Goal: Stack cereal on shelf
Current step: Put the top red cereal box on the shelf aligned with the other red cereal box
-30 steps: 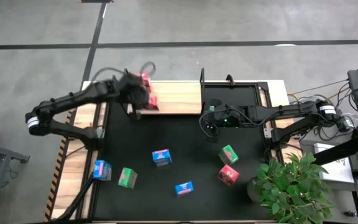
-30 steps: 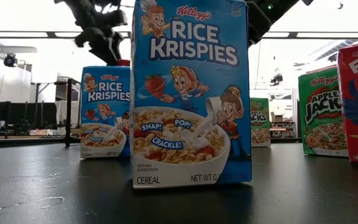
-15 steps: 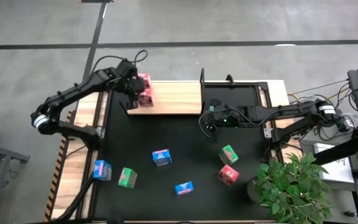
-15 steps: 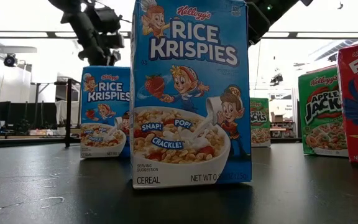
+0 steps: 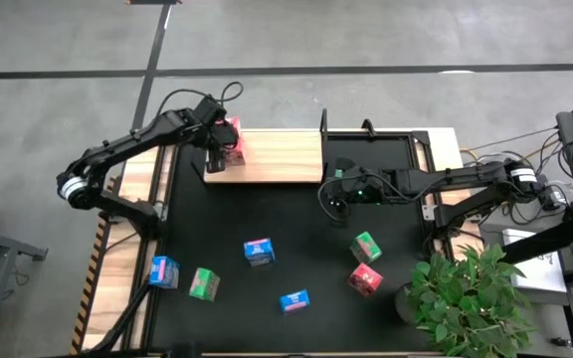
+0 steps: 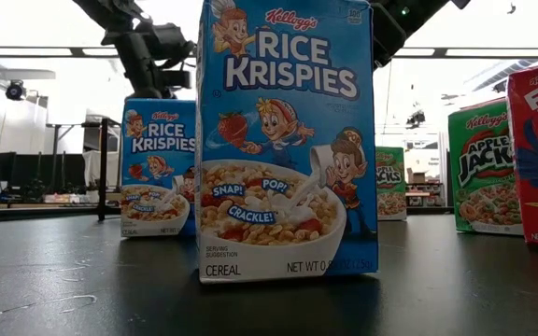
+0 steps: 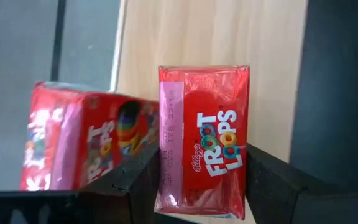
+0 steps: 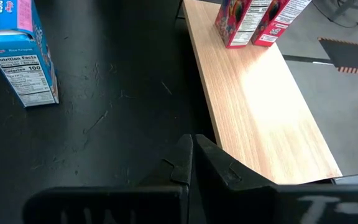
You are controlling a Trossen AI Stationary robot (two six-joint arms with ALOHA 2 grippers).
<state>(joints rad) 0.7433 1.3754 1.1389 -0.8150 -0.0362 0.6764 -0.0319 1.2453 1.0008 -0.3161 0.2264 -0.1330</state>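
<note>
The left gripper (image 5: 223, 139) has swung up and back toward the upper left of the high view over the last second, and now it sits over the left end of the shelf (image 5: 277, 157), fingers spread on either side of a red Froot Loops box (image 7: 204, 149). From the left wrist view the dark fingers flank that box, but whether they pinch it or have just let go I cannot tell. A second red box (image 7: 86, 143) stands just beside it, tilted in that view. So two red boxes look to be on the board, and the placing seems nearly done, with plenty of cereal left on the black mat (image 5: 296, 229): three blue boxes (image 5: 258, 252), two green boxes (image 5: 204, 284) and one more red box (image 5: 365, 279) in the lower half of the high view. The right gripper (image 8: 191, 158) waits with fingers pressed together near the right end of the shelf. In the low view a big blue box fills the centre and hides the shelf; only five boxes show on the mat.
</note>
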